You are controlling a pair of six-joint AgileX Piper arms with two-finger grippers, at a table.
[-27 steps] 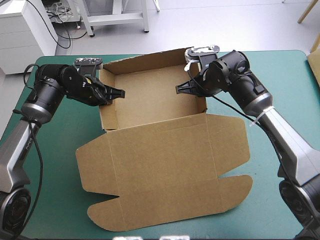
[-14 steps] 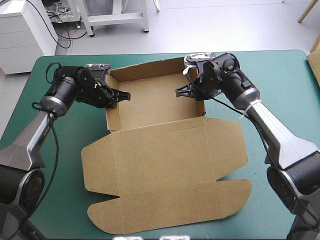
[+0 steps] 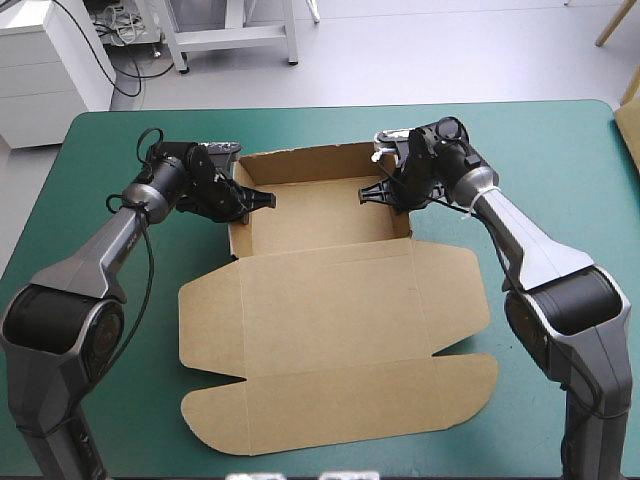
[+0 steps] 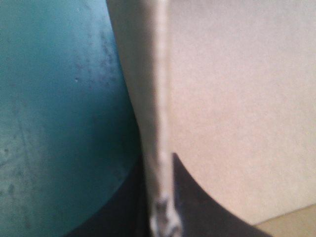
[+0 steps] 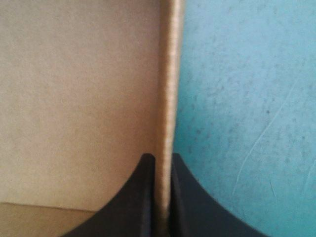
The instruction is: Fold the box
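**A:** What is being gripped by the left gripper [image 3: 258, 199]?

**B:** The left wall [image 3: 239, 236] of the box [image 3: 330, 330] is being pinched. In the left wrist view the two black fingers [image 4: 197, 212] are being pressed nearly together. The wall's thin edge is standing between them, with brown board on one side of it and the teal-green cover [image 4: 59, 98] on the other.

**A:** And the right gripper [image 3: 368, 192]?

**B:** The same is being done there. The right wall [image 3: 404, 212] is being clamped. In the right wrist view its edge is rising between fingers [image 5: 140, 197] that are all but closed, with board on one side and the teal-green cover on the other.

**A:** How are the two being set against the box?

**B:** In the high view the left gripper is being held at nine o'clock of the tray [image 3: 320, 205] and the right gripper at three o'clock. Their tips are being pointed down at its side walls.

**A:** Where is the box being kept?

**B:** It is being kept near the middle of the teal-green cover as an open tray with walls raised, the far wall [image 3: 300, 158] at twelve o'clock. The lid [image 3: 300, 280] is being left flat at six o'clock of the tray. A side flap [image 3: 205, 320] is lying at the lid's nine o'clock and another at its three o'clock. A long round-cornered flap [image 3: 340, 405] is lying along its near edge.

**A:** Is any writing being made out?

**B:** Every face in view is being seen as plain brown board.
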